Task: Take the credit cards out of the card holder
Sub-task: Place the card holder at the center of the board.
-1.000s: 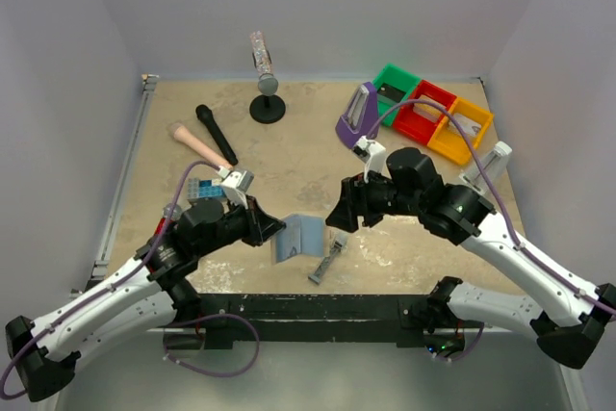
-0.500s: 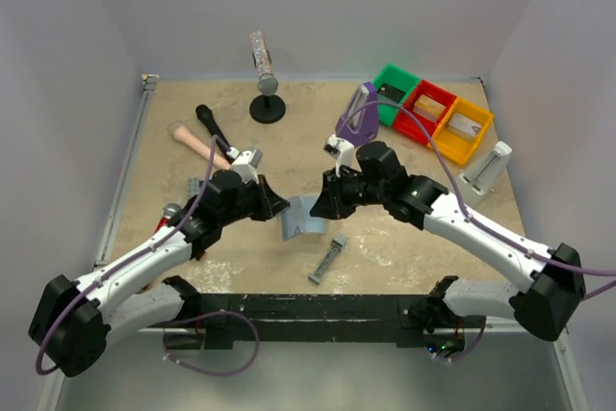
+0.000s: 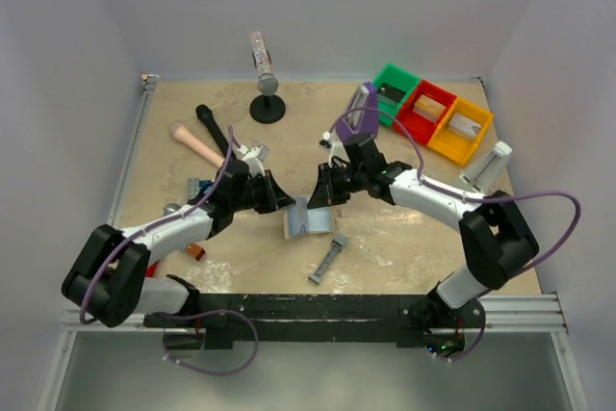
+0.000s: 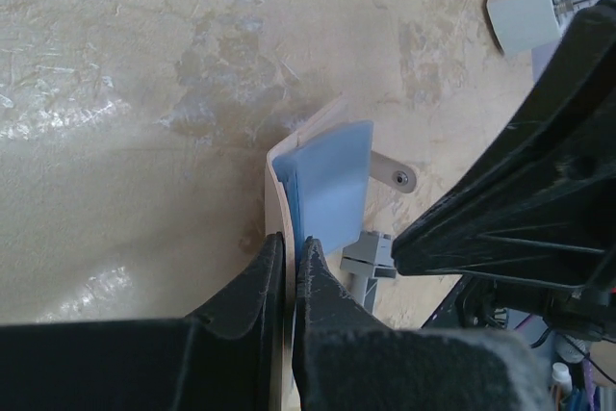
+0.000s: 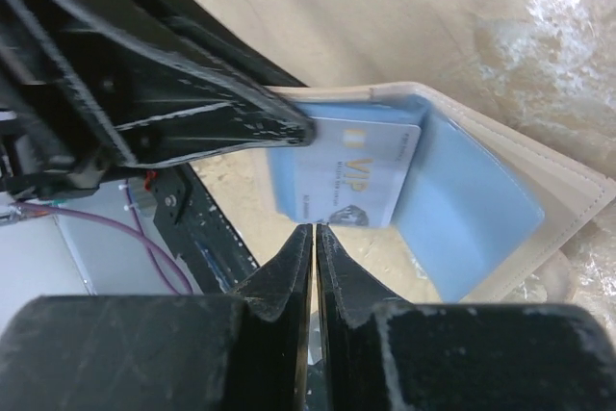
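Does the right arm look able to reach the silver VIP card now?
Likely yes. The left pincer pinches the card holder open, the silver card lies exposed inside, and the right pincer, closed, sits at its free edge with nothing between. Grip unconfirmed.

A robot lab cell: plain white walls (image 3: pixel 318 7) box in a tan tabletop (image 3: pixel 298 146).

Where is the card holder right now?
Overhead view: the card holder stands open mid-table between the left gripper, which pinches one flap, and the right gripper.
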`<act>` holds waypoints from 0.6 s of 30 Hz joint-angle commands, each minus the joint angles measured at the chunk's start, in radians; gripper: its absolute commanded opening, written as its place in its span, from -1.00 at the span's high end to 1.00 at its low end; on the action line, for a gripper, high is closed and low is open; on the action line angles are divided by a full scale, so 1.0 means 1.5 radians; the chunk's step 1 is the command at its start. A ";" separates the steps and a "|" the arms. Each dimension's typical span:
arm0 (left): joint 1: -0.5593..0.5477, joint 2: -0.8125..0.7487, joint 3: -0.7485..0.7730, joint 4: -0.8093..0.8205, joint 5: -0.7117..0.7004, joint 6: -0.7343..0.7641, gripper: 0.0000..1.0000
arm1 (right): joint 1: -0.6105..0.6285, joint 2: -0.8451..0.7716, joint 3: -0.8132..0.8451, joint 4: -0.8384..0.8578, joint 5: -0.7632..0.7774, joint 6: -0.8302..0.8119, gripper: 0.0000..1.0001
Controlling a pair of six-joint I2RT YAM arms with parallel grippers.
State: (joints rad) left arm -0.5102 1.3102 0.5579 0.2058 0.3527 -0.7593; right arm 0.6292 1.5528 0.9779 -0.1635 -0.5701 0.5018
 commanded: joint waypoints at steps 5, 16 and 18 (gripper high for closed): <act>0.037 0.075 0.023 0.069 0.077 -0.031 1.00 | -0.009 0.072 0.016 0.049 -0.020 0.037 0.80; 0.046 0.157 0.084 0.011 0.087 0.001 0.84 | -0.016 0.113 -0.020 0.048 0.015 0.053 0.74; 0.046 0.159 0.091 -0.007 0.077 0.010 0.70 | -0.018 0.118 -0.024 0.046 0.019 0.055 0.73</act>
State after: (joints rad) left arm -0.4503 1.5379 0.6445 0.2329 0.4816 -0.7921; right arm 0.6121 1.7233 0.9531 -0.1112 -0.5640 0.5697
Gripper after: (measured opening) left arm 0.101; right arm 0.130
